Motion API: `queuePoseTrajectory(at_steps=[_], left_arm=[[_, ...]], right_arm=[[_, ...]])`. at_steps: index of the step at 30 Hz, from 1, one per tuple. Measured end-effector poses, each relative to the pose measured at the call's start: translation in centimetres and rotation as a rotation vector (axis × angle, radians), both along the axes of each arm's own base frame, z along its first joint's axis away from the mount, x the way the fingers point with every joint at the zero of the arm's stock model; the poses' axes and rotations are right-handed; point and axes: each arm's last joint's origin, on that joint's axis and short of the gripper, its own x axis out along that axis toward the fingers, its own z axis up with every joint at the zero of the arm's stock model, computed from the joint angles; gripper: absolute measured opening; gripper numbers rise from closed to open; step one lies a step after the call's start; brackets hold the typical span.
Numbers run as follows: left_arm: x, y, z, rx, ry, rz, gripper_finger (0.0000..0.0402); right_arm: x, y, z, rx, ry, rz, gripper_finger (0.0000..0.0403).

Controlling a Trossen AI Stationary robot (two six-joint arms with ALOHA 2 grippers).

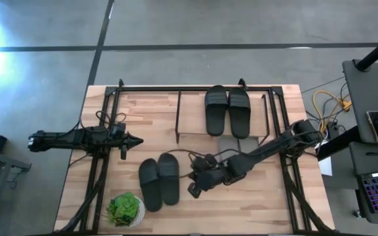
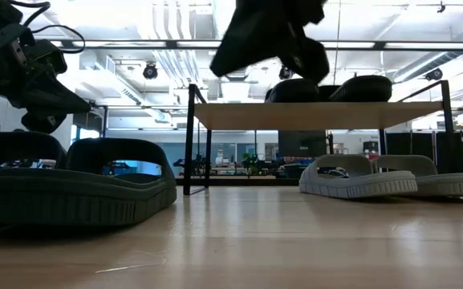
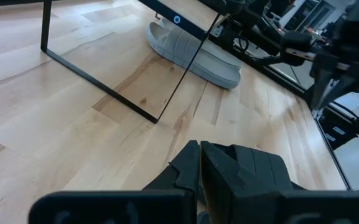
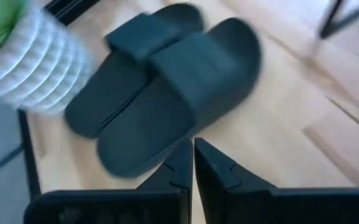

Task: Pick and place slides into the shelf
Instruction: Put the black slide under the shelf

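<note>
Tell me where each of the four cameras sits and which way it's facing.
High: overhead, straight down on the table, both arms.
Low: at tabletop height, facing the shelf; arms hang in from above.
Left wrist: past the shut left gripper toward the shelf legs and a grey slide.
Right wrist: past the shut right gripper at the black pair.
High and right wrist both show that pair beside the plant.

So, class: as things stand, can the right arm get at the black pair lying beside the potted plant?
Probably yes: the right gripper hangs beside the black pair, fingers shut, with bare tabletop between.
</note>
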Motion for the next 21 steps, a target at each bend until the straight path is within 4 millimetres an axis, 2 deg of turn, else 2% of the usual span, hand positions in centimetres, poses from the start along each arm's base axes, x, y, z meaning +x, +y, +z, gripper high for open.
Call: queuePoseTrajectory(at_steps=[5, 11, 16, 21], left_arm=[[0.0, 0.0, 0.0, 0.0, 0.0, 0.0, 0.0], [0.0, 0.0, 0.0, 0.0, 0.0, 0.0, 0.0], [0.0, 0.0, 0.0, 0.0, 0.0, 0.0, 0.0], [0.0, 0.0, 0.0, 0.0, 0.0, 0.0, 0.0]], right_arm=[[0.2, 0.5, 0.7, 0.02, 0.002, 0.117, 0.0008], [0.6, 0.7, 1.9, -0.067, -0.047, 0.166, 0.0019], [1.4, 1.3, 3.5, -0.141, -0.098, 0.251, 0.0066], [3.5, 2.5, 4.0, -0.209, -0.108, 0.322, 0.0131]])
